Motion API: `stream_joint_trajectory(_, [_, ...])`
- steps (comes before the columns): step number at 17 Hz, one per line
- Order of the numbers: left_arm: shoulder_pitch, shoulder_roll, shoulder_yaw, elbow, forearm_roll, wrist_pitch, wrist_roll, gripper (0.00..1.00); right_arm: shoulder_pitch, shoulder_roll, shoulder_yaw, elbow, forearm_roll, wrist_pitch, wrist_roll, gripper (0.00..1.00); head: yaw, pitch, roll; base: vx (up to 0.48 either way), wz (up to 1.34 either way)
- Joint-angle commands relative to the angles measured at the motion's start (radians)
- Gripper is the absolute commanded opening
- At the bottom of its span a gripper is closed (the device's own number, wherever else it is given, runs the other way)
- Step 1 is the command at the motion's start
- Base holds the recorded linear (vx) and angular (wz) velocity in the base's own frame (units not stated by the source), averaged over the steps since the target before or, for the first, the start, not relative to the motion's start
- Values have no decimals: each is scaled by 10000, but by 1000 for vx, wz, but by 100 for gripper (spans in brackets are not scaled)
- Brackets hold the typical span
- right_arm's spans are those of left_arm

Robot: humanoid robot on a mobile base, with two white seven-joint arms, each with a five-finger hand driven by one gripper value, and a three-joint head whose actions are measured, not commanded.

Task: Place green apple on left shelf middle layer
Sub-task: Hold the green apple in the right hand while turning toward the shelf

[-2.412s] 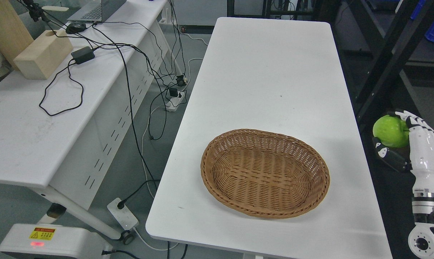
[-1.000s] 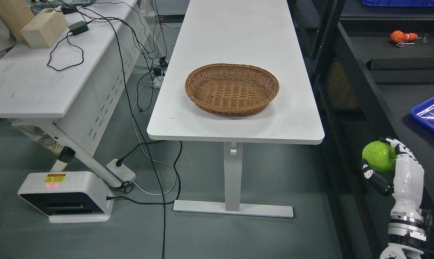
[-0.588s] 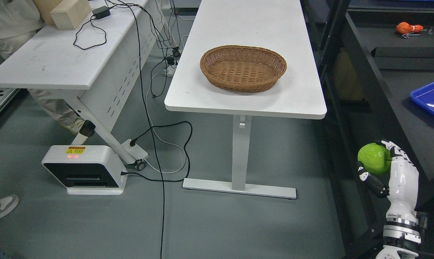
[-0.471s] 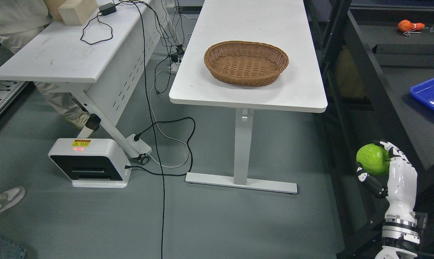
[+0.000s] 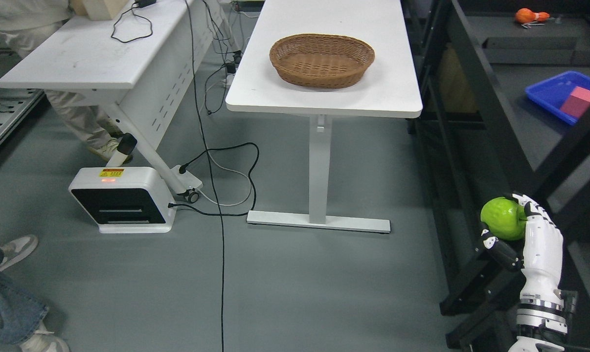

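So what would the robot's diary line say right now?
right hand: shut on green apple | apple: off table, beside dark shelf frame | basket: empty | left hand: unseen

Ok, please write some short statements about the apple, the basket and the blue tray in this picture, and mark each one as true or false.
1. The right hand holds the apple. True.
2. The apple lies in the basket. False: the basket holds nothing, and the apple is in the hand, far from it.
3. The basket stands on the white table. True.
4. The blue tray holds nothing. False: a pink block lies in it.
5. The apple already rests on a shelf. False: the hand holds it in the air beside the black rack.
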State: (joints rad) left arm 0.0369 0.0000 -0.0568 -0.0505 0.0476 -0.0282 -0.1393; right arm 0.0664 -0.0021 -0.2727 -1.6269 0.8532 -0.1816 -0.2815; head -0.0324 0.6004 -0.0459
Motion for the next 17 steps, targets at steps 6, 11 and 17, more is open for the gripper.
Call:
stream_joint_trajectory(6, [-1, 175, 0, -1, 0, 21, -3, 100, 57, -154, 73, -7, -3, -40, -69, 0, 0, 0, 0, -240, -629])
stream_joint_trajectory(11, [-1, 175, 0, 14, 0, 21, -3, 100, 41, -154, 88, -7, -3, -40, -69, 0, 0, 0, 0, -135, -942])
stream_joint_trajectory(17, [-1, 175, 0, -1, 0, 36, -3, 100, 57, -154, 88, -7, -3, -40, -99, 0, 0, 0, 0, 15, -769])
